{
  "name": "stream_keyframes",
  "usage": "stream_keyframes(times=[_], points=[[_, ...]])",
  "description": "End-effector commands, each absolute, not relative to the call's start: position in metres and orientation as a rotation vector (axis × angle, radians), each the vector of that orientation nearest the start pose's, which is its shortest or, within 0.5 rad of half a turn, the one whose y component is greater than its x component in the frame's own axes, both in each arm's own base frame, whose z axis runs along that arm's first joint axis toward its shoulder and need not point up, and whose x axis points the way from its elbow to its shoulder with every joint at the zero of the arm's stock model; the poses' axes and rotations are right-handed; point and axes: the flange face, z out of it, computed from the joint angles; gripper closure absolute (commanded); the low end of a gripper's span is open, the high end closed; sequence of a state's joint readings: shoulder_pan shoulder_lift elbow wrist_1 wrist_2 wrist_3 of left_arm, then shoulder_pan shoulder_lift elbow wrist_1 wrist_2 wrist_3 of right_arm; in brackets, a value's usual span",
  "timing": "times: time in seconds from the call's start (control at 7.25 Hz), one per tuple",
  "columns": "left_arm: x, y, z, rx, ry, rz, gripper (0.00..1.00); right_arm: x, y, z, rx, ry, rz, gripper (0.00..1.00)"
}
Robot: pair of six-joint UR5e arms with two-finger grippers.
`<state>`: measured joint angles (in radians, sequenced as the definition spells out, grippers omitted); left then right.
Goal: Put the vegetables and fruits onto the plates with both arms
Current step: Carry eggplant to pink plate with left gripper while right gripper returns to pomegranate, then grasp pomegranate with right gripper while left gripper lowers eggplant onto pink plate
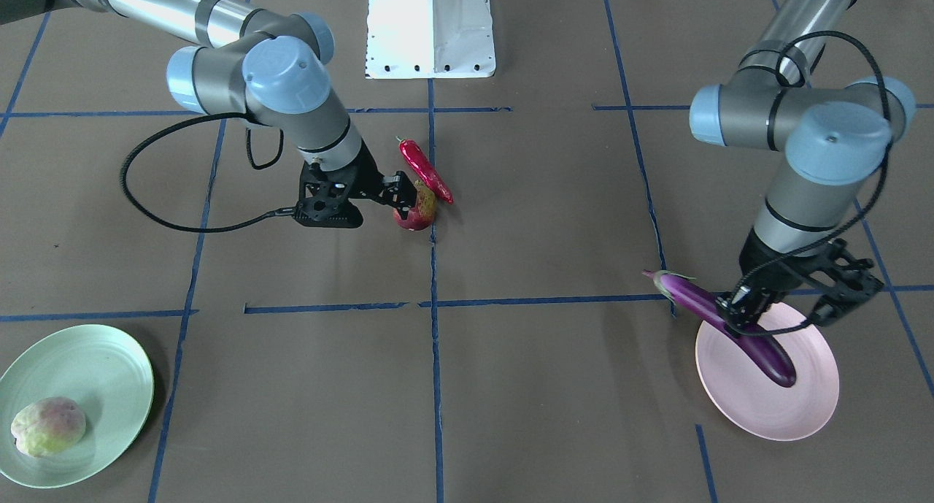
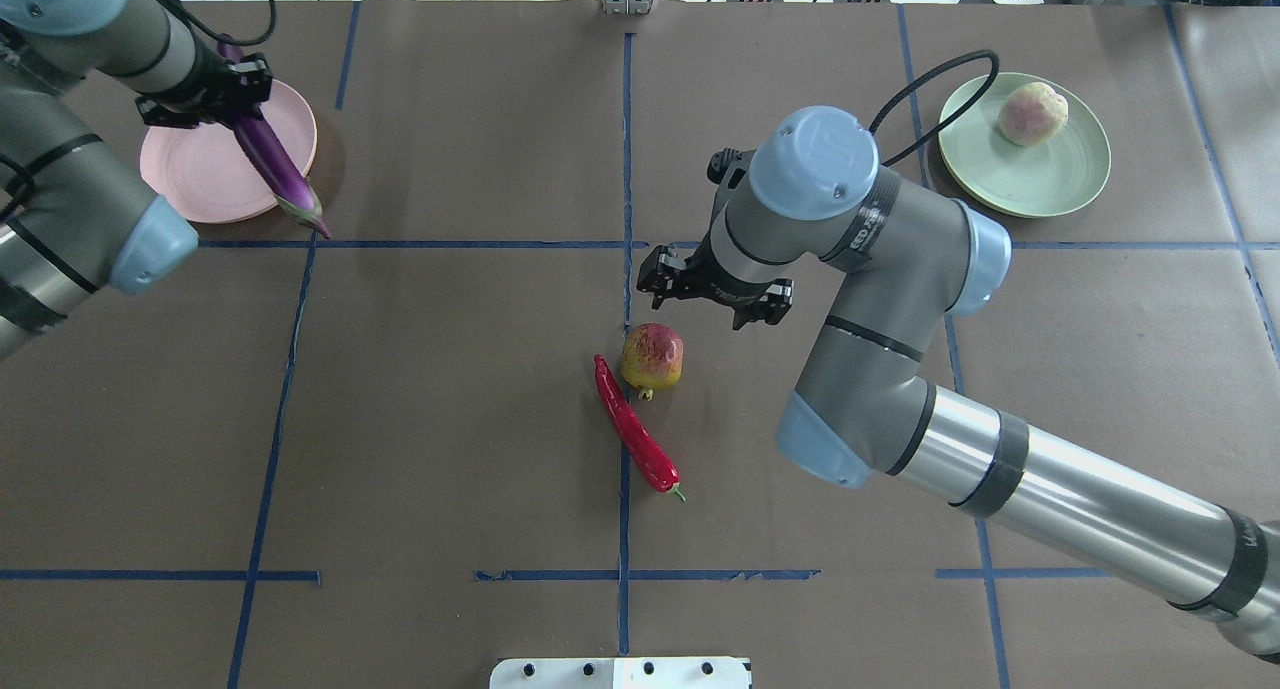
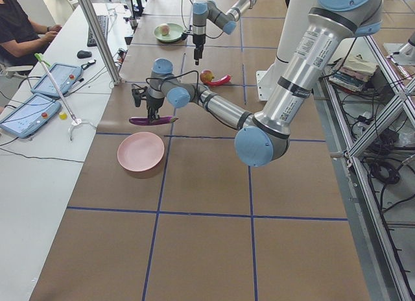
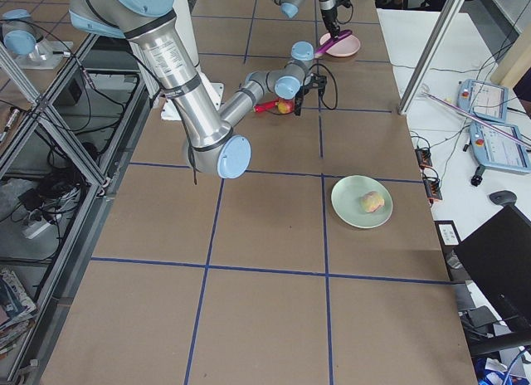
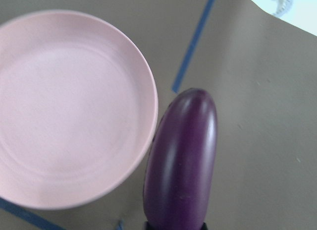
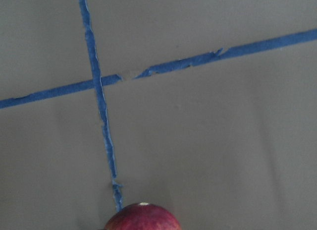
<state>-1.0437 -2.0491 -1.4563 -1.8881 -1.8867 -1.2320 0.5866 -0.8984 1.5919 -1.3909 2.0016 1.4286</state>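
My left gripper [image 1: 737,320] is shut on the middle of the purple eggplant [image 1: 759,346] and holds it over the near edge of the pink plate [image 1: 795,401]. In the left wrist view the eggplant [image 5: 183,155] hangs beside the plate's rim [image 5: 148,91]. My right gripper [image 2: 712,291] is open, just above and beside the red-brown pomegranate [image 2: 653,357], which rests on the table touching the red chili pepper [image 2: 635,434]. The pomegranate's top [image 6: 142,217] shows at the bottom of the right wrist view. The pale lumpy fruit [image 2: 1032,114] lies on the green plate [image 2: 1060,169].
The white base block [image 1: 430,28] stands at the robot's side of the table. Blue tape lines [image 2: 625,149] cross the brown surface. A side table with tablets [image 3: 29,113] and a seated person [image 3: 19,28] runs along the far edge.
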Motion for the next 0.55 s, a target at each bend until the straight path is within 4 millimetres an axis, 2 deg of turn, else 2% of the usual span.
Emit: stream_keyframes(times=[0.0,0.14,0.28,0.41], points=[[0.196,-0.684,0.454,0.22,0.641,-0.569,0.98,-0.567,-0.437,0.208,-0.133,-0.863,0.259,0.0],[0.193,-0.686,0.462,0.218,0.634,-0.569,0.98,-0.574,-0.44,0.204,-0.151,-0.856,0.293,0.0],[0.192,-0.685,0.465,0.218,0.634,-0.569,0.97,-0.594,-0.451,0.197,-0.162,-0.834,0.307,0.0],[0.19,-0.685,0.465,0.22,0.632,-0.571,0.97,-0.598,-0.453,0.203,-0.164,-0.82,0.309,0.0]])
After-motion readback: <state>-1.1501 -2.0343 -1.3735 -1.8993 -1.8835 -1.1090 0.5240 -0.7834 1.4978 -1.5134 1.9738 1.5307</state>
